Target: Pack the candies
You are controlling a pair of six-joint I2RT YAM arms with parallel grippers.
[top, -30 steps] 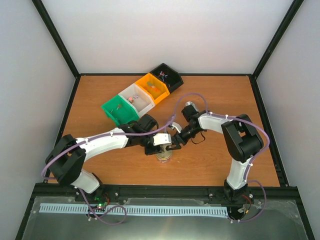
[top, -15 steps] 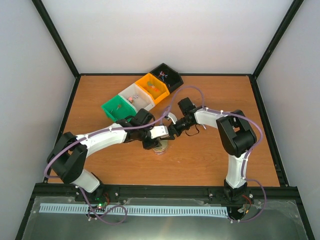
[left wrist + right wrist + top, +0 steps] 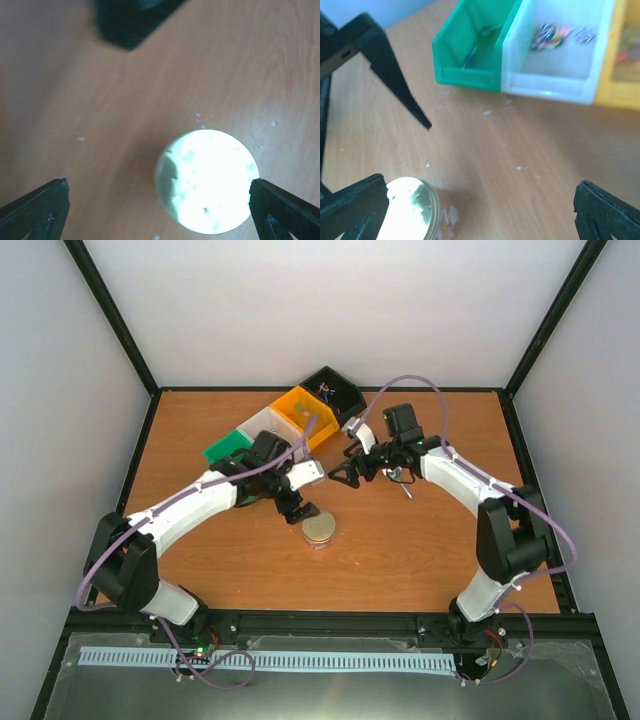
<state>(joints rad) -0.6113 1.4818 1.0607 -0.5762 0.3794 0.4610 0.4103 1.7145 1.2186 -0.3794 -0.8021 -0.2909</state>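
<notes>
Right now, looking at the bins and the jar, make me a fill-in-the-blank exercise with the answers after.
1. The jar on the table wears a round ____ lid.
2. The white bin sits between the orange bin and the ____ one.
3. The left gripper and the right gripper both stand ____, holding nothing.
Missing words: gold; green; open.
</notes>
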